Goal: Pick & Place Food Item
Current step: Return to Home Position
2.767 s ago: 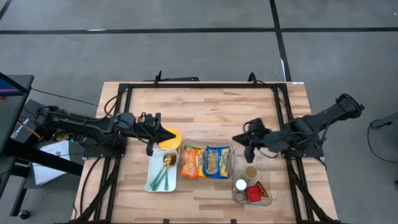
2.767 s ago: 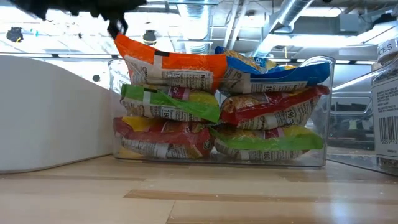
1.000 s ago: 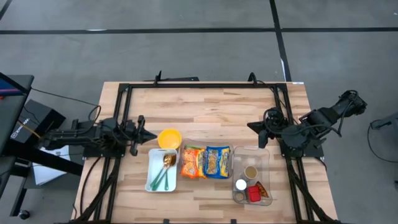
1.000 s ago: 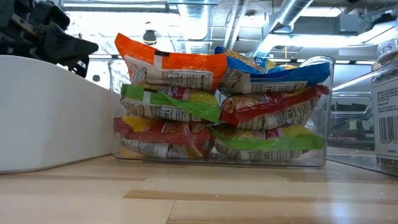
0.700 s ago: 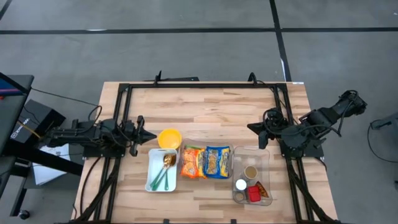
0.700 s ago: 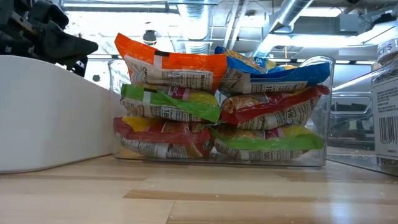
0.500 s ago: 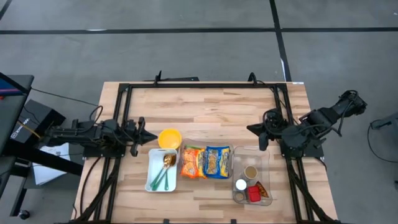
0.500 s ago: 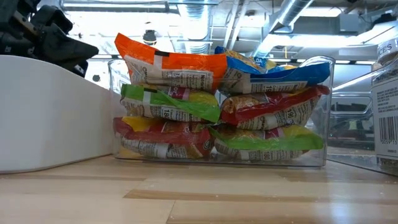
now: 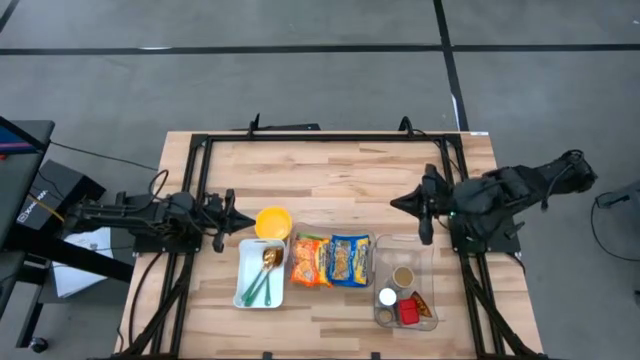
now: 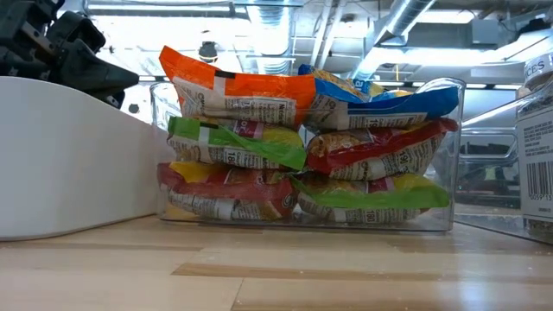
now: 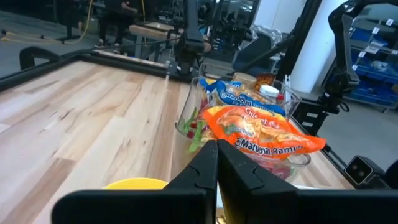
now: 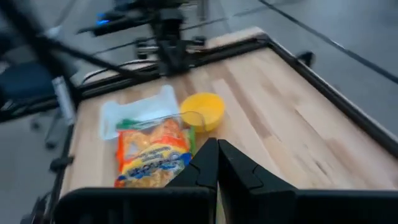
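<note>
At worktop (image 9: 330,170) sides: left tool (image 9: 238,215), right tool (image 9: 398,204) both pressed together, empty; withdraw high, clear of noodle packs (image 9: 333,260), seasoning bottles (image 9: 403,277); avoid yellow bowl (image 9: 272,221).

on my desk (image 9: 340,175) the tray (image 9: 245,262) lies left, noodle bin (image 9: 330,234) in the middle, bottle bin (image 9: 420,255) right (bowl (image 9: 272,221) just behind the tray).

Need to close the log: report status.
Left end effector shut, empty, left side. Right end effector shut, empty, right side. Noodle packs and bottles binned. Nothing blocking.
</note>
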Controlling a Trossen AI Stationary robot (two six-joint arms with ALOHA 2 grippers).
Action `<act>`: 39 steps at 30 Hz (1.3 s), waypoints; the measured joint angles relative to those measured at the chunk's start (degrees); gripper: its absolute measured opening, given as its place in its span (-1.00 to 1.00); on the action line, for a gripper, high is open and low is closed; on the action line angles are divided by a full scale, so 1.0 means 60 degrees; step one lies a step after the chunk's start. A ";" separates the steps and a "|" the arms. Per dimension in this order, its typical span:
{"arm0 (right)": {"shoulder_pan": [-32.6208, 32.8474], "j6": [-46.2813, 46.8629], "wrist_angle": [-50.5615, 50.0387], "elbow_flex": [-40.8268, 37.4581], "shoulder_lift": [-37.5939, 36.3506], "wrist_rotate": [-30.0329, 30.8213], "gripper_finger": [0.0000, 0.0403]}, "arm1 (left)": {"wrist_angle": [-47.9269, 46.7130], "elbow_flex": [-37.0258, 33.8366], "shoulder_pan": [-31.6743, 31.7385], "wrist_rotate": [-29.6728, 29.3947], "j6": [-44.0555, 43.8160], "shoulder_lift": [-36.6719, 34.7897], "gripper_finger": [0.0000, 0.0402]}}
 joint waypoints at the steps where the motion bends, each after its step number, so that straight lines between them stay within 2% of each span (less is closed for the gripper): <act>1: -0.0166 -0.0470 0.0155 -0.0003 -0.0089 -0.0375 -1.00 | 0.0029 0.0000 0.0000 -0.0003 -0.0002 0.0040 -1.00; 9: -0.1299 -0.3652 0.1374 -0.0354 -0.1368 -0.3210 -1.00 | 0.0036 0.0000 0.0000 -0.0033 0.0001 0.0141 -1.00; 12: -0.1808 -0.4030 0.2147 -0.1271 -0.2110 -0.4192 -1.00 | 0.0036 0.0000 0.0000 -0.0029 0.0001 0.0141 -1.00; 17: -0.2389 -0.3658 0.3338 -0.3491 -0.3576 -0.5346 -1.00 | 0.0036 0.0000 0.0000 -0.0029 0.0001 0.0141 -1.00; 23: -0.2537 -0.2908 0.5098 -0.6216 -0.5867 -0.5516 -1.00 | 0.0033 0.0000 0.0000 -0.0025 0.0000 0.0141 -1.00; 27: -0.2539 -0.2431 0.6049 -0.7575 -0.6936 -0.5154 -1.00 | 0.0033 0.0000 0.0000 -0.0025 0.0001 0.0141 -1.00; 33: -0.2533 -0.2260 0.6240 -0.8706 -0.8233 -0.4923 -1.00 | 0.0033 0.0000 0.0000 -0.0022 -0.0001 0.0141 -1.00; 39: -0.2537 -0.2184 0.5961 -0.9503 -0.8998 -0.4948 -1.00 | 0.0033 0.0000 0.0000 -0.0022 0.0001 0.0141 -1.00</act>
